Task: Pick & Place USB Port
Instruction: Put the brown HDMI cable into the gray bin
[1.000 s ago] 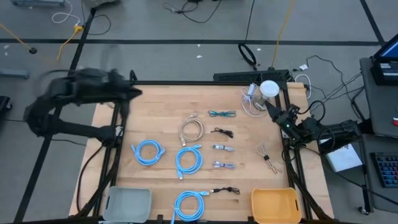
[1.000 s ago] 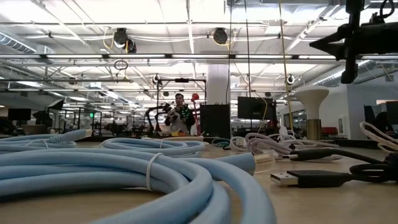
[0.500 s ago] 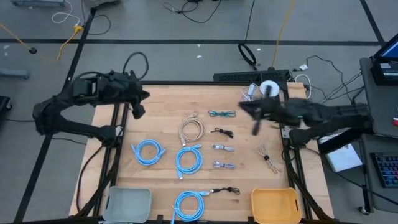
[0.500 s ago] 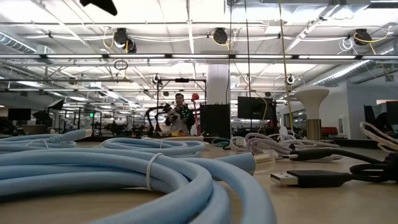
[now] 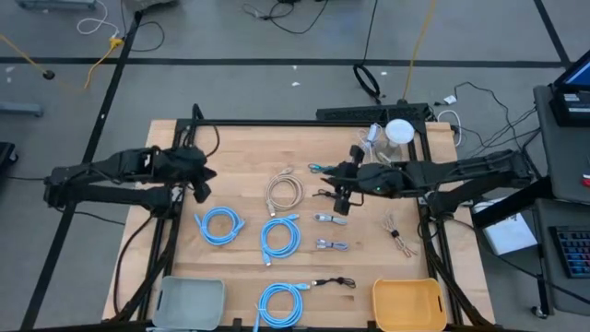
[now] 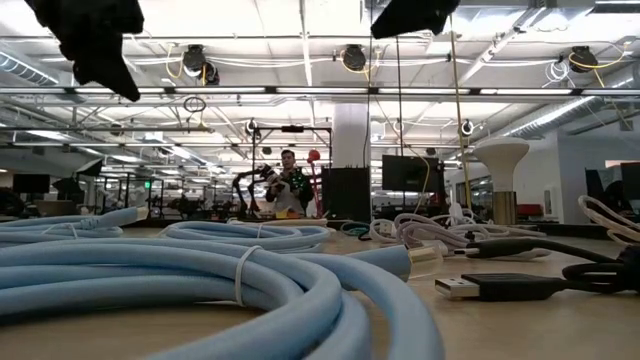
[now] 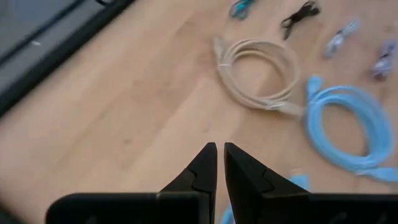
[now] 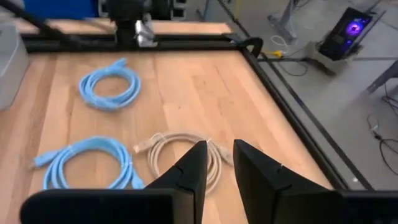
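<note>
Left gripper (image 7: pixel 220 163): fingers nearly together, above bare wooden tabletop (image 7: pixel 112 106). Ahead lie a coiled beige cable (image 7: pixel 256 73) and, beside it, a coiled light-blue cable (image 7: pixel 348 130).

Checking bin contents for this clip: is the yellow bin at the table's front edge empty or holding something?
Empty. In the high view the yellow bin shows only its bare floor; no cable lies inside.

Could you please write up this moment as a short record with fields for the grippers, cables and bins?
left gripper: empty, fingers almost touching, over bare wood left of the beige cable
right gripper: slightly open, empty, above the small black cable
blue cables: three coils, e.g.
bins: grey bin, yellow bin, both at the near edge
</note>
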You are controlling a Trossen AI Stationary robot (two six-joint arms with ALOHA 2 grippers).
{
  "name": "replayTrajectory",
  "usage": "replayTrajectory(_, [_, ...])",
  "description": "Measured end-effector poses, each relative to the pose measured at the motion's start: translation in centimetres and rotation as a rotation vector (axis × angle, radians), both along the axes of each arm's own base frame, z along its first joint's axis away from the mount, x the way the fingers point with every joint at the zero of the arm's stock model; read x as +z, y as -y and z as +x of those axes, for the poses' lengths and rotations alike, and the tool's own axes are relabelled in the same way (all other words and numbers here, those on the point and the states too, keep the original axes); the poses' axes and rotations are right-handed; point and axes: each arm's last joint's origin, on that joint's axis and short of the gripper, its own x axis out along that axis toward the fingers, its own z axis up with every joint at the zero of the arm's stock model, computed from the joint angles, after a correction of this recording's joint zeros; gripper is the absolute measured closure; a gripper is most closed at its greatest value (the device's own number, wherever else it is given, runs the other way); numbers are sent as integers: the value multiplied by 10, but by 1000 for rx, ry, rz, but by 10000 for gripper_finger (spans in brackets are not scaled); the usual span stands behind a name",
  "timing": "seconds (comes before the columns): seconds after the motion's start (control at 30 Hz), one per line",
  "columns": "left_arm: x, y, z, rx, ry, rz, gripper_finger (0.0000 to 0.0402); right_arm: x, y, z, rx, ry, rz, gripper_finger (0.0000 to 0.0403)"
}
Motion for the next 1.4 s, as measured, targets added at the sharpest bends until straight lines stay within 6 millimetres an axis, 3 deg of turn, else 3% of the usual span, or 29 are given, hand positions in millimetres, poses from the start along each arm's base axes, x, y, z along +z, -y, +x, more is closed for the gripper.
replayTrajectory(0.23, [1,1,21,-60,104,-107,369,-14,7,-13,-36,62,38,328])
replayTrajectory(0.5, [13,-3,55,-44,354,-236,369,-13,7,-21,-67,315,172,328])
replayTrajectory(0.67, [19,-6,72,-171,442,-341,364,-11,8,-29,-95,442,294,328])
replayTrajectory(0.8, [13,-4,77,-239,252,-363,313,-11,8,-34,-107,498,355,328])
replayTrajectory(0.97, [19,-3,85,-241,23,-256,189,-9,8,-39,-119,529,405,328])
replayTrajectory(1.1, [25,-11,90,-63,-215,-52,109,-9,8,-39,-124,535,428,328])
replayTrajectory(1.17, [24,-21,95,65,-288,-45,94,-9,8,-39,-105,533,449,327])
replayTrajectory(1.27, [6,-37,107,214,-333,-191,94,-10,7,-38,-84,520,463,327])
replayTrajectory(1.4, [-23,-41,143,202,-255,-336,127,-11,7,-38,-85,510,462,327])
